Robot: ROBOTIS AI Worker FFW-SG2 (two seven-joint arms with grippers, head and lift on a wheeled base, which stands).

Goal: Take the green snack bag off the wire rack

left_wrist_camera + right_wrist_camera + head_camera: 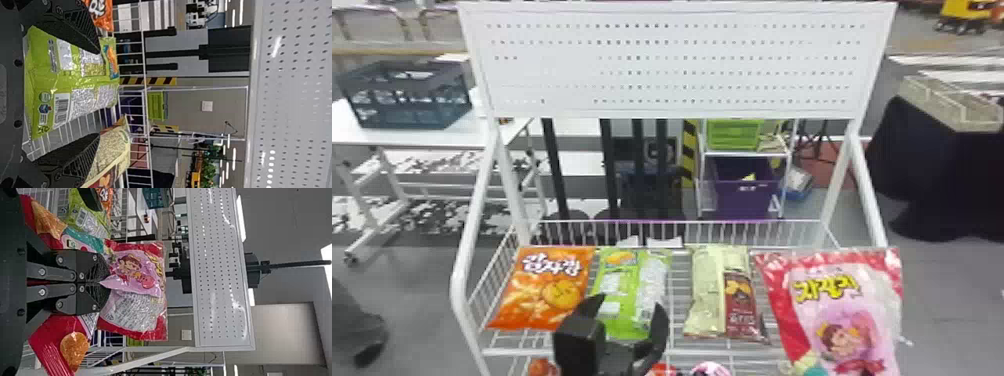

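Closest in is my left tool (627, 317), coming up from the bottom edge of the head view with its two black fingers spread wide. The green snack bag (626, 300) sits in line with the gap between them, lying on the wire rack (517, 352) with its printed back and barcode facing me; whether either finger touches it, I can't tell.

My right tool (102, 282) is busier: its fingers are pressed together on a fold of the red and pink bag (847, 300), which bulges out on both sides of the pinch (a fair handful, that one). It shows at the right end of the row in the head view.

On the rack, an orange bag (547, 290) lies just left of the green one, and a cream and brown bag (704, 290) lies to its right, between it and the pinched one. A white perforated board (682, 65) spans the top of the frame. Behind, a dark crate (407, 100) sits on a white table (367, 130) to the left, and a purple bin (742, 192) stands below a green drawer (734, 135).
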